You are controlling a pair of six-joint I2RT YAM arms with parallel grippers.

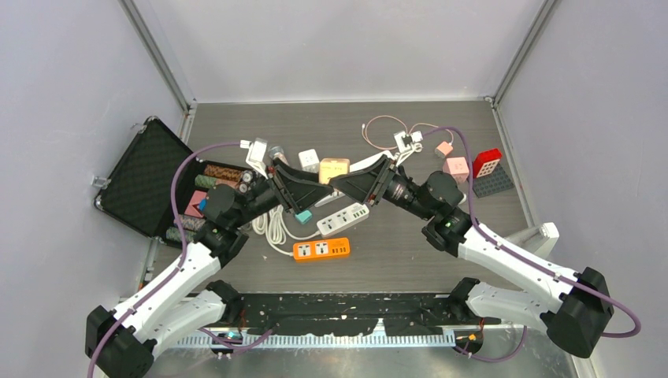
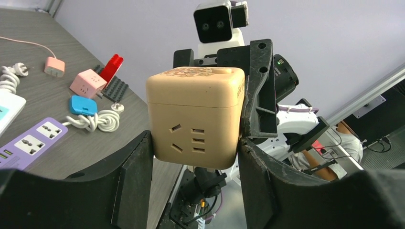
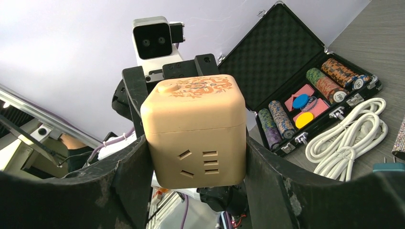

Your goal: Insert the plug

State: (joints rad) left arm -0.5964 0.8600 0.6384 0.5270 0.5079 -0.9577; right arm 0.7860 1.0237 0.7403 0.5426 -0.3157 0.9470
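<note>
We hold the beige socket cube [image 2: 196, 119] raised off the table [image 2: 95, 143], pinched by both the left tool [image 2: 196, 152] and the right tool [image 3: 196, 148]; its visible slots are empty, so insertion remains.

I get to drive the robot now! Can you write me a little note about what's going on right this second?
Left gripper: closed on the beige cube socket, which is held up off the table.
Right gripper: closed on the same cube, facing the left one.
Plugs: the white coiled cord lies on the table with its plug; neither gripper holds a plug.
Done: the cube is picked up. Its socket faces in view are empty.
Left: probably one gripper lets go, fetches a plug and pushes it in.
</note>
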